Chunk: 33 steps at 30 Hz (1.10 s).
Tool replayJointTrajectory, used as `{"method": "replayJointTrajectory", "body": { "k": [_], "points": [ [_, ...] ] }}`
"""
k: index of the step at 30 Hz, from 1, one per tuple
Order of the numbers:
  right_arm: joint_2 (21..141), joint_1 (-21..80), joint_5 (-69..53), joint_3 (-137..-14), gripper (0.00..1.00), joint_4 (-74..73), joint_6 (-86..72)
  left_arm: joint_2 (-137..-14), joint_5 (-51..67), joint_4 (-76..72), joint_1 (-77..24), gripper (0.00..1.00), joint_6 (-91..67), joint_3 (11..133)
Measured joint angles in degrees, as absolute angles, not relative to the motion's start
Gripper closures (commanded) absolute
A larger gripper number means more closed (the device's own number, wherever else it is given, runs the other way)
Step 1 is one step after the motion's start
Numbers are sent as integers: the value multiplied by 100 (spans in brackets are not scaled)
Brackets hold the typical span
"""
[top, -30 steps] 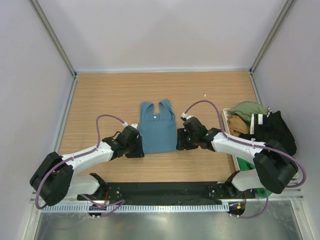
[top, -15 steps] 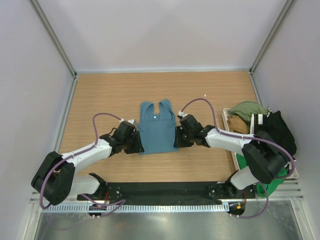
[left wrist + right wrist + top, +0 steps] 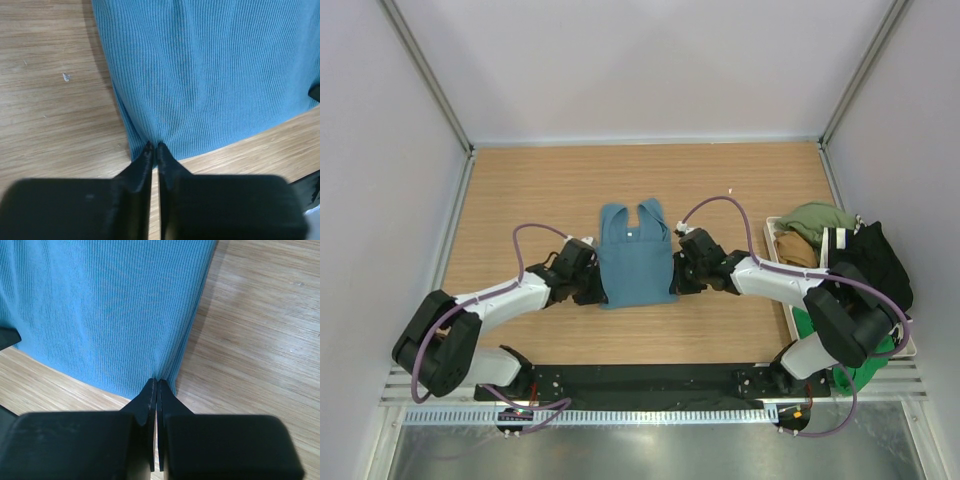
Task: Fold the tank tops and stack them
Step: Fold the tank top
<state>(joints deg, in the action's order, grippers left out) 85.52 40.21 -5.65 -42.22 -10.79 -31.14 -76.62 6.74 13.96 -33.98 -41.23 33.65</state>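
Teal tank top (image 3: 634, 265) bottom corners clamped between left fingers (image 3: 140, 167) and right fingers (image 3: 145, 402)

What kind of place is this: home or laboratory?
Likely a laboratory test cell: a wooden table walled by plain panels, left arm and right arm bolted at its edge, holding a top.

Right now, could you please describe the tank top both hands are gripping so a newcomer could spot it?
Look at the middle of the wooden table. The teal blue tank top lies flat there, the left hand and right hand pinching its near corners. It alone is spread out; the other tops are heaped in the bin at the right.
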Motion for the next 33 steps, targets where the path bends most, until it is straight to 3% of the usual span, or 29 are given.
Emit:
{"method": "replayJointTrajectory", "body": {
  "k": [7,17,25,33],
  "points": [
    [8359,4021,-519,-4222,99,-1160,-3109,-7459,652,1533,-3398,100,-4086,3422],
    [7061,4023,-504,-3516,99,-926,-3258,-5752,661,1542,-3400,98,-4191,2705],
    [6624,4182,-598,-2585,99,-742,-3636,-5559,950,1514,-3400,97,-4499,2058],
    [6355,4338,-631,-2554,99,-832,-3771,-5339,1297,1481,-3465,98,-4711,1979]
  ]
}}
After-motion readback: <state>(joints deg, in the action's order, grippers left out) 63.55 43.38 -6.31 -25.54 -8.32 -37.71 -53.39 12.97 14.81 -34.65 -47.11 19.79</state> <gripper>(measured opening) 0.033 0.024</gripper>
